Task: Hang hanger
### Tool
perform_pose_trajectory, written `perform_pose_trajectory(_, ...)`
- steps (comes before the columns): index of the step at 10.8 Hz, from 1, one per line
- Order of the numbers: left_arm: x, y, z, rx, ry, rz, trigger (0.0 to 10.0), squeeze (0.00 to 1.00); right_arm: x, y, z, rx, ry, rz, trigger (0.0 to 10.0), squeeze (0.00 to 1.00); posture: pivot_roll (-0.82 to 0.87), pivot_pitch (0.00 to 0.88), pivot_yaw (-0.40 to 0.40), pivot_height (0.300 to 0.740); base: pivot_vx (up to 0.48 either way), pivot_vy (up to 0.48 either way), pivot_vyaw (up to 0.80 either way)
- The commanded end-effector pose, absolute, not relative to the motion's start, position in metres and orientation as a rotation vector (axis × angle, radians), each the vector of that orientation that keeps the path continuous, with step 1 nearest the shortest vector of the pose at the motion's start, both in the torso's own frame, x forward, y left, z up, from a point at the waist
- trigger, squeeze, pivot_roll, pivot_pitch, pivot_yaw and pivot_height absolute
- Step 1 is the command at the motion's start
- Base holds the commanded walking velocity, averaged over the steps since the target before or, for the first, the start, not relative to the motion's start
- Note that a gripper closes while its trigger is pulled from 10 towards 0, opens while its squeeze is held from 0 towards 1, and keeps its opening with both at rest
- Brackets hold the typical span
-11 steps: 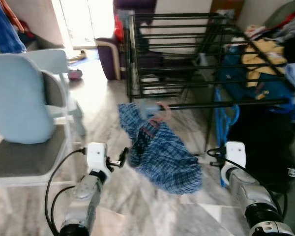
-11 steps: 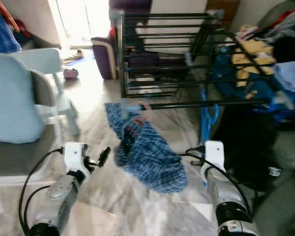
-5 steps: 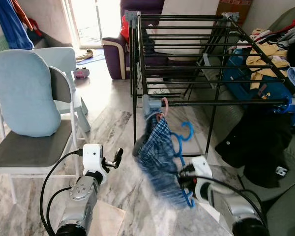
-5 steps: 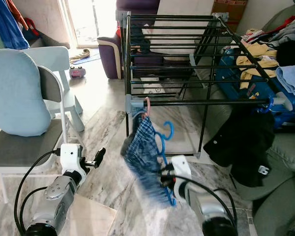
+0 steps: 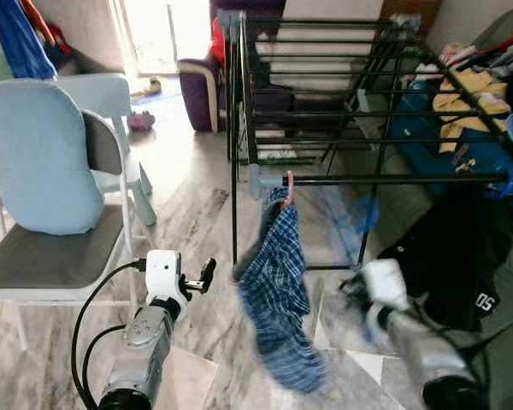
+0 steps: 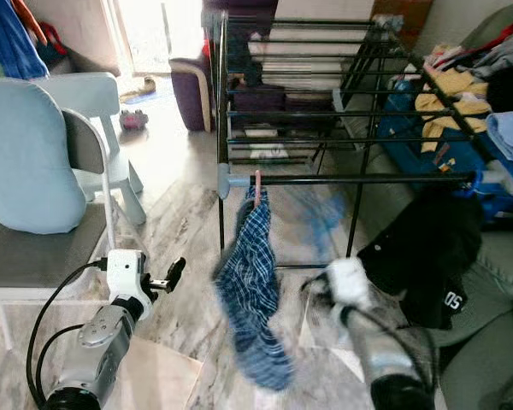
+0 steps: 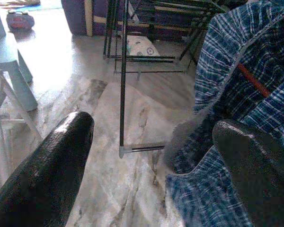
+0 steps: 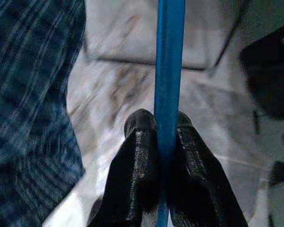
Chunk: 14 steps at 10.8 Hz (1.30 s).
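A black drying rack [image 5: 368,179] stands ahead. A blue plaid garment [image 5: 278,282] hangs from its front rail by a pink hanger hook [image 5: 288,181], swinging and blurred. My right gripper [image 8: 157,124] is shut on the bar of a blue hanger [image 8: 169,56]. That hanger shows as a blue blur [image 5: 350,213] below the rail, right of the garment, above my right arm [image 5: 393,303]. My left gripper [image 5: 207,273] is open, low and left of the garment, nothing between its fingers [image 7: 66,142].
A chair with a pale blue cushion [image 5: 43,162] stands on the left. Dark clothes [image 5: 462,256] hang at the right, with more laundry [image 5: 470,94] heaped beside the rack. A purple sofa [image 5: 197,85] is behind. Marble floor lies underfoot.
My right arm has swung from under the plaid garment out to its right, carrying the blue hanger. The garment has swung and hangs straighter. The left arm has shifted a little.
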<state>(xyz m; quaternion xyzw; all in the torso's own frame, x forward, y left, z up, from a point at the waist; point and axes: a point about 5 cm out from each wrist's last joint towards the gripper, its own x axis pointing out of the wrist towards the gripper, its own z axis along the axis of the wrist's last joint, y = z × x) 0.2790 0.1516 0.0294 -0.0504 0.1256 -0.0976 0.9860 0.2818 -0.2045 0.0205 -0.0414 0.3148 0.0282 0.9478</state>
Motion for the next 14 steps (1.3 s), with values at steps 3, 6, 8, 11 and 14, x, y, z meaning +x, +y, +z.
perform_pose_trajectory(3,0.279,0.151,0.031,-0.102,0.241,-0.227,10.0,0.0,0.289,-0.208,0.034,-0.094,0.531,0.001,10.0,0.0,-0.13,0.0,-0.026,0.74,0.0,0.0,0.0)
perform_pose_trajectory(6,0.278,0.15,0.032,-0.106,0.24,-0.251,10.0,0.0,0.303,-0.222,0.042,-0.089,0.537,-0.026,10.0,0.0,-0.13,0.0,-0.015,0.74,0.0,0.0,0.0)
perform_pose_trajectory(8,0.279,0.15,0.032,-0.107,0.242,-0.255,10.0,0.0,0.315,-0.236,0.051,-0.083,0.554,-0.063,10.0,0.0,-0.13,0.0,-0.016,0.74,0.244,0.0,0.0)
perform_pose_trajectory(11,0.278,0.149,0.031,-0.111,0.243,-0.258,10.0,0.0,0.327,-0.236,0.053,-0.03,0.65,-0.042,10.0,0.0,-0.12,0.0,-0.017,0.74,0.0,0.0,0.0)
perform_pose_trajectory(14,0.278,0.151,0.031,-0.105,0.245,-0.246,10.0,0.0,0.337,-0.221,0.055,0.054,0.711,0.053,10.0,0.0,-0.1,0.0,-0.027,0.74,0.0,0.0,0.0)
